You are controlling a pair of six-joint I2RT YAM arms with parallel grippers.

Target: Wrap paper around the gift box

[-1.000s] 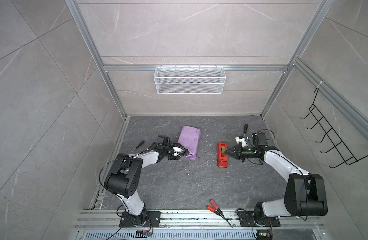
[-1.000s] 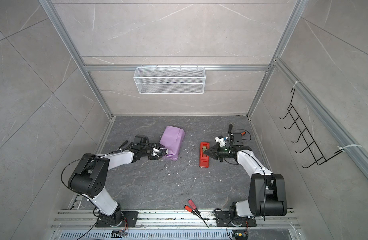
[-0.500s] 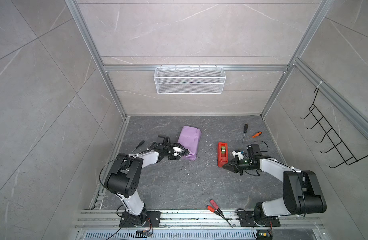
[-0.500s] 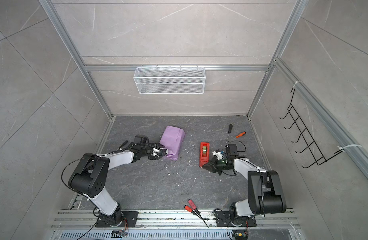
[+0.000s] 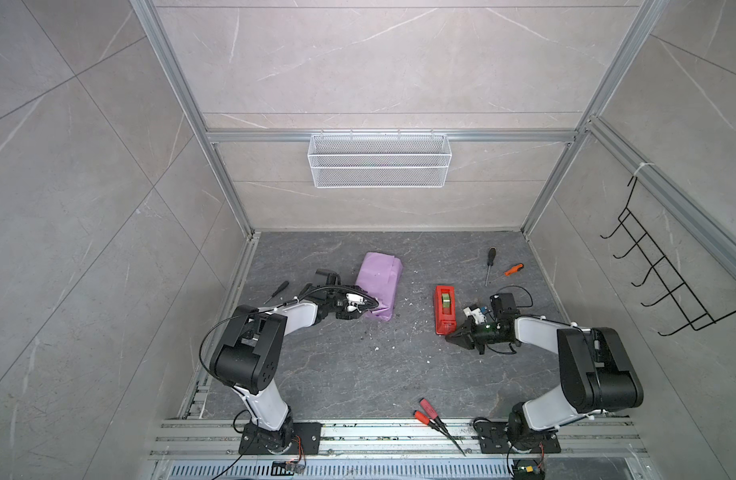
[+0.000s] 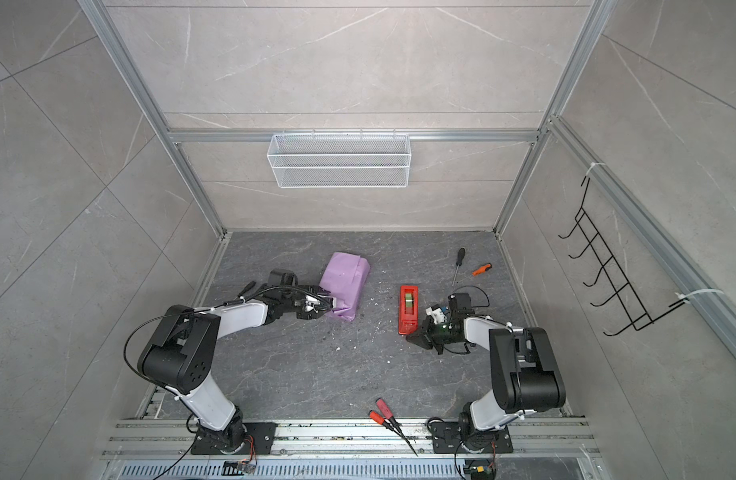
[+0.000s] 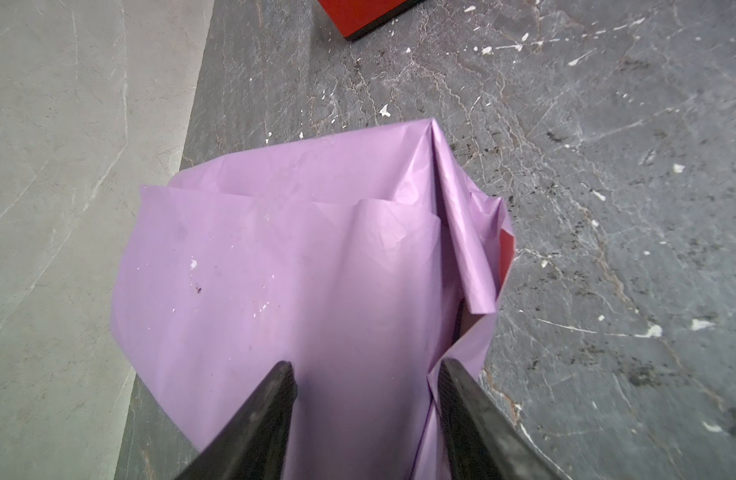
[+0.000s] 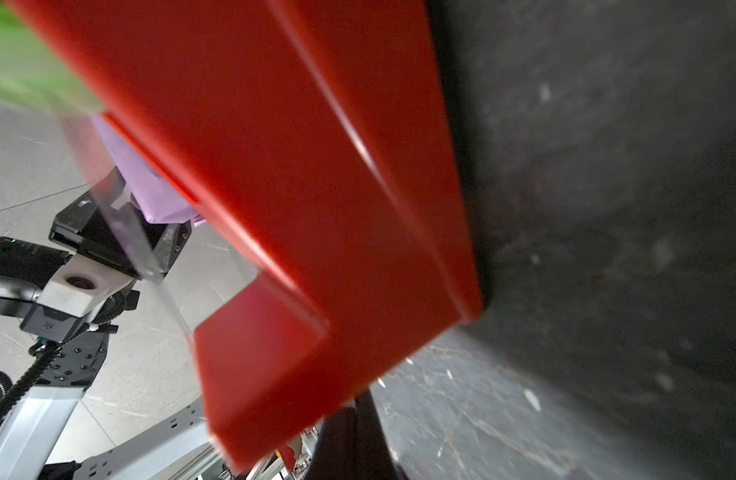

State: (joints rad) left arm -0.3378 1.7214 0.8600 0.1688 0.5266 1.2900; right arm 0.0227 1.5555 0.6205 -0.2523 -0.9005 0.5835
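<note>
right hand (image 5: pixel 452 337), closed, has dropped beside the tape dispenser (image 5: pixel 444 309); left hand (image 7: pixel 364 376) stays gripping the paper (image 7: pixel 300 266).

Robot test cell, enclosed by aluminium frame (image 5: pixel 553 174), tiled panels, wire basket (image 5: pixel 379 160) mounted, screwdrivers (image 5: pixel 490 266) scattered

I find no word, number, brand or label that I can read in any view. The red tape dispenser (image 5: pixel 444 309) shows plain faces in both top views, and close to my right wrist camera it is only blurred red. The lilac paper (image 7: pixel 300 266) under my left wrist camera carries specks and creases, no print.
</note>
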